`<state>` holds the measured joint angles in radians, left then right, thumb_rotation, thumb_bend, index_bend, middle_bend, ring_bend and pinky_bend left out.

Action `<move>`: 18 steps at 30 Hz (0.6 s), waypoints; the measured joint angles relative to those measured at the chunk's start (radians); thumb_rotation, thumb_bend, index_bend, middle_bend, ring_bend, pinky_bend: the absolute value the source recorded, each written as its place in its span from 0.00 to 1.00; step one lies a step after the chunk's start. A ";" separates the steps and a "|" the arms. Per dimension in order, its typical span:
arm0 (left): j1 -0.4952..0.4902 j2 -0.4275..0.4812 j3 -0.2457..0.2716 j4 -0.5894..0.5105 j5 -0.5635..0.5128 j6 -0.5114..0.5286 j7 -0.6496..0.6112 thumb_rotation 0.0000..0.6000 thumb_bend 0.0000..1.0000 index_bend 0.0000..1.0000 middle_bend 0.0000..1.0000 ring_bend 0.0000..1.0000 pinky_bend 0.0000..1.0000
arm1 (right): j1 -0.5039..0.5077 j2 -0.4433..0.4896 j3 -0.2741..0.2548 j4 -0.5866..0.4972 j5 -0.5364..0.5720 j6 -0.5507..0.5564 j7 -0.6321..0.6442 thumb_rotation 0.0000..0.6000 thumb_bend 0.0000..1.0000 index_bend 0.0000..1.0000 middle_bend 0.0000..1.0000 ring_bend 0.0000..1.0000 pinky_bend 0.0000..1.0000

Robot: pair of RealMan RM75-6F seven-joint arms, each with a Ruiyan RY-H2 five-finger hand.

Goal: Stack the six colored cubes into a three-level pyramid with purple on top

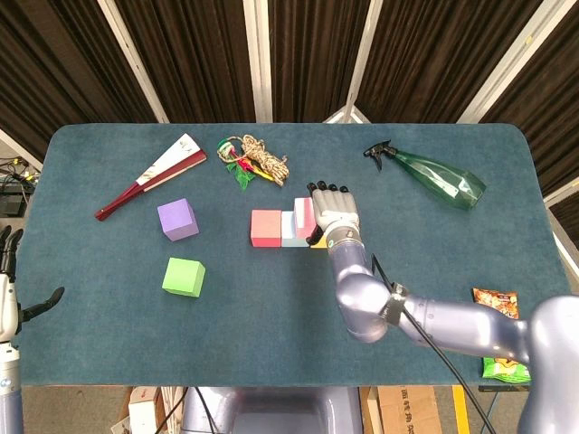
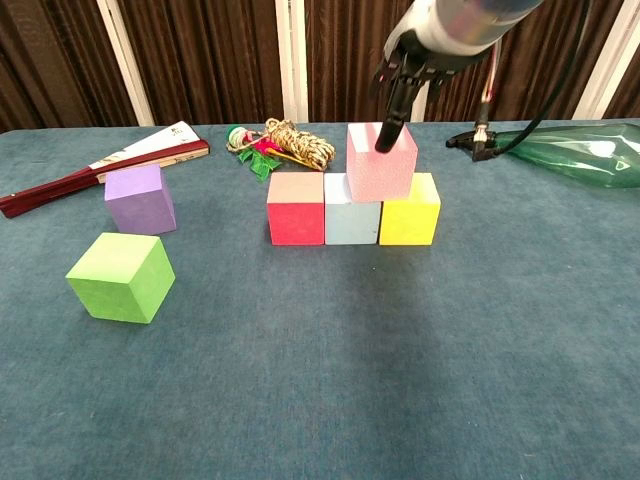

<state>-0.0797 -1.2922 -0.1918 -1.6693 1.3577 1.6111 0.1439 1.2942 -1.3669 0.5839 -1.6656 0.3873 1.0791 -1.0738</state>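
Your right hand [image 2: 400,75] hovers over the pink cube [image 2: 381,161], fingers apart, one fingertip at its top face, gripping nothing. The pink cube sits square on the pale blue cube [image 2: 352,220] and yellow cube [image 2: 410,220], straddling their seam. The red cube [image 2: 296,208] touches the blue; that row runs along the table's length. The purple cube [image 1: 177,219] and green cube [image 1: 184,277] sit apart toward the table's left edge. Your left hand [image 1: 11,289] hangs off that edge, fingers spread.

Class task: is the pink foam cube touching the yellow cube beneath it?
Touching. The chest view shows the pink foam cube resting across the yellow cube and light blue cube, no gap.
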 measured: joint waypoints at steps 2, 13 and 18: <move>-0.003 0.003 0.006 0.002 0.008 -0.008 -0.005 1.00 0.18 0.05 0.00 0.00 0.00 | -0.030 0.035 0.003 -0.048 -0.047 0.005 0.033 1.00 0.25 0.08 0.00 0.04 0.00; -0.014 -0.002 0.022 0.009 0.023 -0.027 0.014 1.00 0.17 0.05 0.00 0.00 0.00 | -0.304 0.343 -0.039 -0.358 -0.364 -0.003 0.256 1.00 0.25 0.08 0.00 0.04 0.00; -0.016 0.000 0.021 0.012 0.021 -0.031 0.005 1.00 0.17 0.05 0.00 0.00 0.00 | -0.408 0.412 -0.073 -0.413 -0.506 -0.029 0.365 1.00 0.25 0.08 0.00 0.04 0.00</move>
<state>-0.0959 -1.2919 -0.1708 -1.6573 1.3789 1.5802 0.1490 0.8865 -0.9551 0.5111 -2.0791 -0.1187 1.0498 -0.7085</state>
